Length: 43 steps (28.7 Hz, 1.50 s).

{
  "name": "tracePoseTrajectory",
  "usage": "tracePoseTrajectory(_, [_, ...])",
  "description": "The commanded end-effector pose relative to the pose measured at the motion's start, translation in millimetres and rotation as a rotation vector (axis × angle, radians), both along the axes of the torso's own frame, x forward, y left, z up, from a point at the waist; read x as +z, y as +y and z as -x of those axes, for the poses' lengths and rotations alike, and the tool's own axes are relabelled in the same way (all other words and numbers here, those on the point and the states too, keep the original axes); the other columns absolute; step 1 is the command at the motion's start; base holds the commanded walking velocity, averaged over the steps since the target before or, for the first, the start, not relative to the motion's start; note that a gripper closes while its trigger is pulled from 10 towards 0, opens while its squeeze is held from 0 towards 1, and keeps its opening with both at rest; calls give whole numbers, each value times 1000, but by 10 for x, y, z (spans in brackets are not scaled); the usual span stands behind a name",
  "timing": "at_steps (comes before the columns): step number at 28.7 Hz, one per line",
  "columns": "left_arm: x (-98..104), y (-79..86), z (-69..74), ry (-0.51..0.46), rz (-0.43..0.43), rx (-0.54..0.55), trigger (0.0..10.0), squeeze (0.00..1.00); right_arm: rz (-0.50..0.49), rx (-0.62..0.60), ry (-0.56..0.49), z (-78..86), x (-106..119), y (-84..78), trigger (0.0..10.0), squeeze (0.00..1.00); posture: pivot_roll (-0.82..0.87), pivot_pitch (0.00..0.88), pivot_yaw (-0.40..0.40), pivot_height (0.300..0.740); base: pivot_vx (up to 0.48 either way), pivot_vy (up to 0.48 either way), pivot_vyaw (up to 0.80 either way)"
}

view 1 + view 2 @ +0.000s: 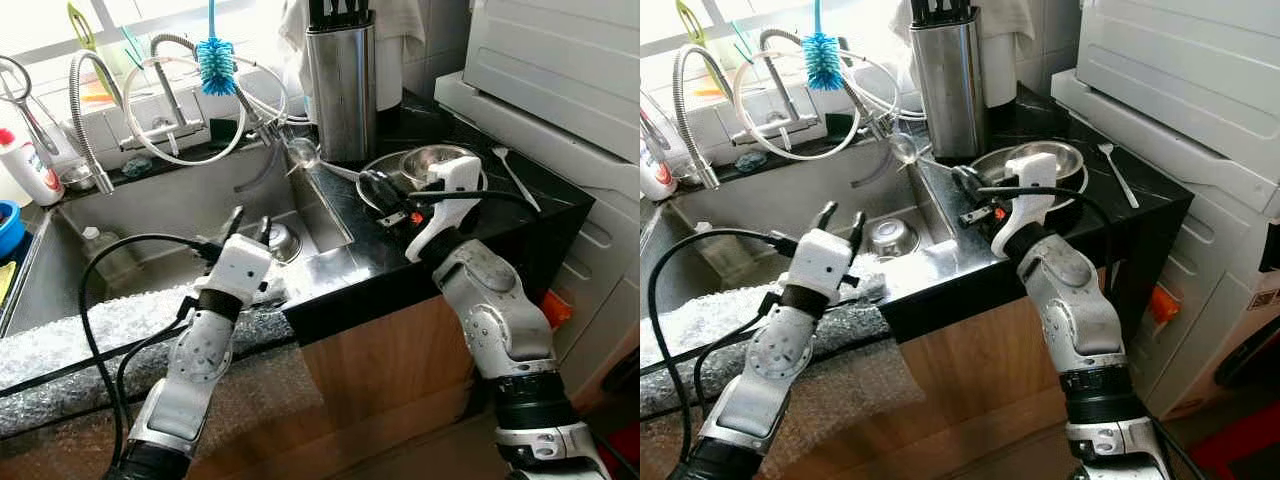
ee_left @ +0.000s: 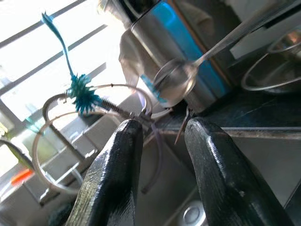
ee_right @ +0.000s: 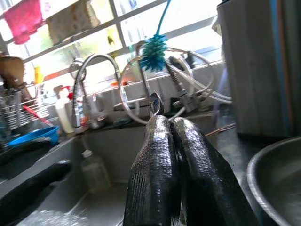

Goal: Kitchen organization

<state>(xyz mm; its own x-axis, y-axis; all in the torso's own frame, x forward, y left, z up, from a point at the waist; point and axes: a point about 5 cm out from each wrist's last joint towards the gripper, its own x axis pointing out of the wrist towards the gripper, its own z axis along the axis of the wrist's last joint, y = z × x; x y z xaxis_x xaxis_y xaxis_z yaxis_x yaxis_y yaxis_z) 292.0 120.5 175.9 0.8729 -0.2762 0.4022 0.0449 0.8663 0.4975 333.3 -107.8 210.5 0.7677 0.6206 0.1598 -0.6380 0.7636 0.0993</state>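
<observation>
A: Where's the ladle (image 1: 302, 152)?
B: Upper middle of frame, bowl hanging over the sink (image 1: 180, 215) edge, handle pinched in the right gripper (image 1: 372, 186) by the knife block (image 1: 342, 85).
A: Left gripper (image 1: 250, 226)?
B: Fingers spread, low over the sink.

Black counter (image 1: 500, 215) — knife block (image 1: 341, 85), bowl (image 1: 435, 160), fork (image 1: 515, 175).

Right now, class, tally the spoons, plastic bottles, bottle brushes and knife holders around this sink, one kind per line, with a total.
Spoons: 1
Plastic bottles: 2
Bottle brushes: 1
Knife holders: 1
Total: 5
</observation>
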Motion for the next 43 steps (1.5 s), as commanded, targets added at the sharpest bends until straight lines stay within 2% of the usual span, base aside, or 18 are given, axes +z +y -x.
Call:
tracePoseTrajectory(1, [82,8,7,-38,-20,-7,10000,0,-12,70,-9,46,74,109,10000,0,-99,0,129,740,0,0,0])
tracePoseTrajectory(10, [117,-57,-5,-63,-85,-47,10000,0,63,191,26,130,34,148,10000,0,-93,0,122,740,0,0,0])
tracePoseTrajectory(15, [117,-60,-4,-63,-86,-47,10000,0,61,195,31,132,35,146,10000,0,-93,0,122,740,0,0,0])
tracePoseTrajectory(20, [128,-84,-13,-68,-138,-70,10000,0,67,224,45,132,14,97,10000,0,-89,0,120,740,0,0,0])
tracePoseTrajectory(23, [139,-59,-15,-77,-176,-65,10000,0,48,240,45,135,45,61,10000,0,-88,0,120,740,0,0,0])
tracePoseTrajectory(26, [142,-17,-39,-81,-267,-52,10000,0,-18,256,48,138,92,27,10000,0,-87,0,117,740,0,0,0])
tracePoseTrajectory(33, [89,-14,-46,-69,-360,-58,10000,0,-120,273,59,139,159,-34,10000,0,-88,0,117,740,0,0,0])
tracePoseTrajectory(43, [115,-37,-45,-98,-418,-50,10000,0,-113,304,88,166,116,-40,10000,0,-86,0,109,740,0,0,0])
